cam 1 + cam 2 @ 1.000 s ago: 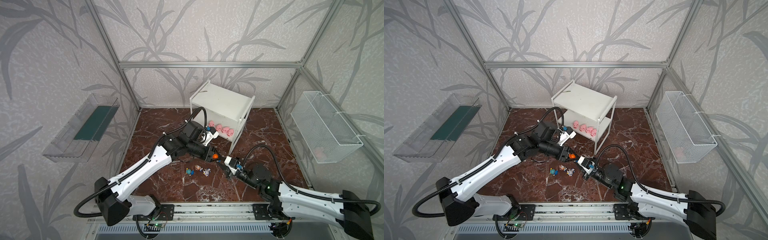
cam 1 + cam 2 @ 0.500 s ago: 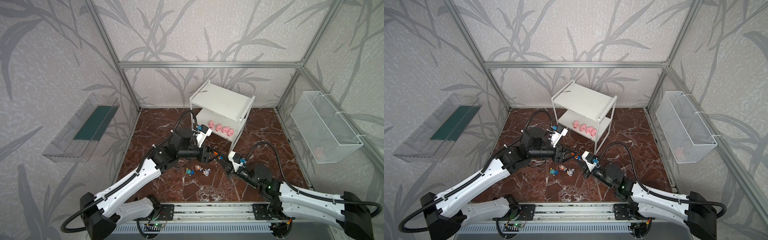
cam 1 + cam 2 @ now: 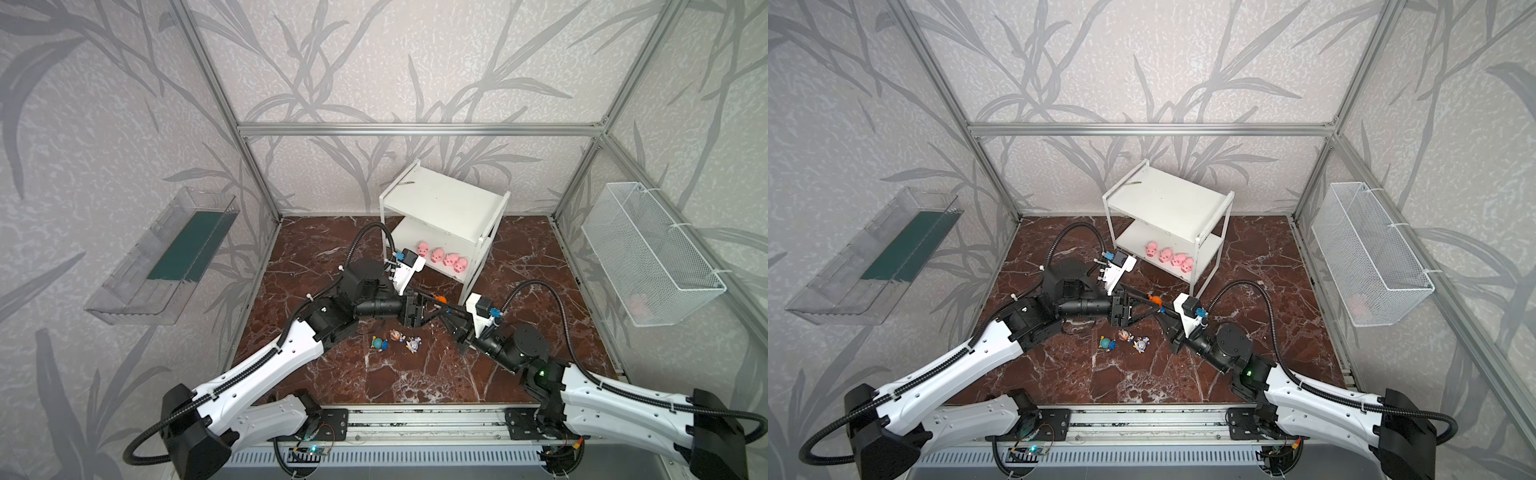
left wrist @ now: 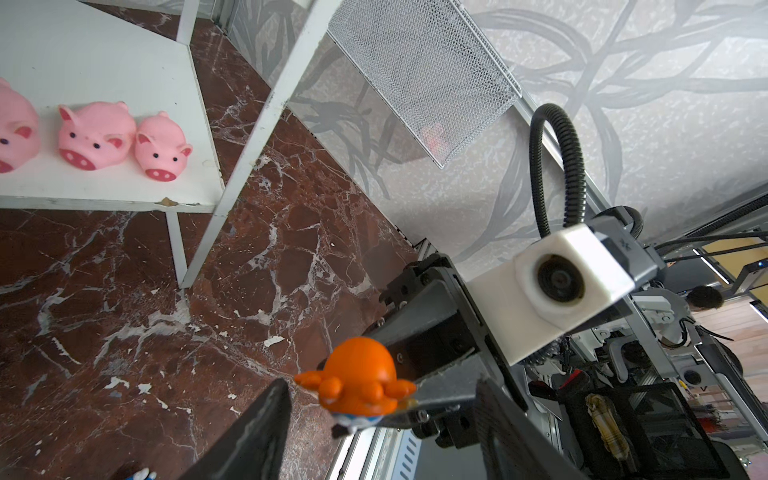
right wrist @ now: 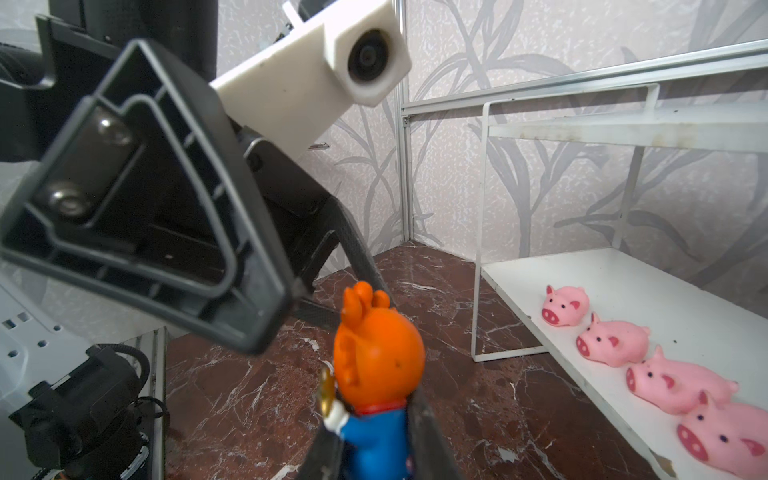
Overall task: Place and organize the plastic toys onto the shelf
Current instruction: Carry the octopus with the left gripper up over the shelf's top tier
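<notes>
Orange-headed figurine [image 5: 376, 365] gripped tight in right jaws, frame centre; left jaws spread wide, holding nothing, should be drawn clear before shelf [image 3: 444, 199] is approached

A small white two-tier shelf [image 3: 449, 199] stands far-centre. Four round pink plastic pigs [image 3: 437, 255] sit in a row on its lower board, towards the right. An orange-headed blue plastic figurine [image 3: 439, 298] is held off the floor just near of the shelf — three more small figurines [image 3: 396, 335] lie clustered nearer, leftward.
</notes>
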Robot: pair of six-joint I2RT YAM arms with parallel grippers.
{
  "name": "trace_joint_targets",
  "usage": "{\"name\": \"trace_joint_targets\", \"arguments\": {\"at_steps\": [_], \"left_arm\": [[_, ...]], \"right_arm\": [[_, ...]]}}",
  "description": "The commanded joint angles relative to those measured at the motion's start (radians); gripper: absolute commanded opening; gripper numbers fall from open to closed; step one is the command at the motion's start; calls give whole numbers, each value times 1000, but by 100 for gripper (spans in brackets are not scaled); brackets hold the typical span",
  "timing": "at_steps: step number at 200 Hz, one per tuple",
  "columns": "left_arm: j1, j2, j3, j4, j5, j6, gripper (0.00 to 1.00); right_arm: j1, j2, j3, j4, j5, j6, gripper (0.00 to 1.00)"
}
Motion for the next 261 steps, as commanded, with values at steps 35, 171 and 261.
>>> {"name": "trace_joint_targets", "arguments": {"at_steps": [35, 171, 261], "left_arm": [[-1, 6, -15, 77, -11, -26, 67], [-24, 60, -11, 125, -48, -35, 56], [-36, 46, 13, 95, -89, -2, 34]], "right_arm": [[-6, -18, -2, 41, -11, 26, 18], [-4, -13, -10, 45, -2, 49, 18], [-6, 17, -3, 64, 20, 71, 25]]}}
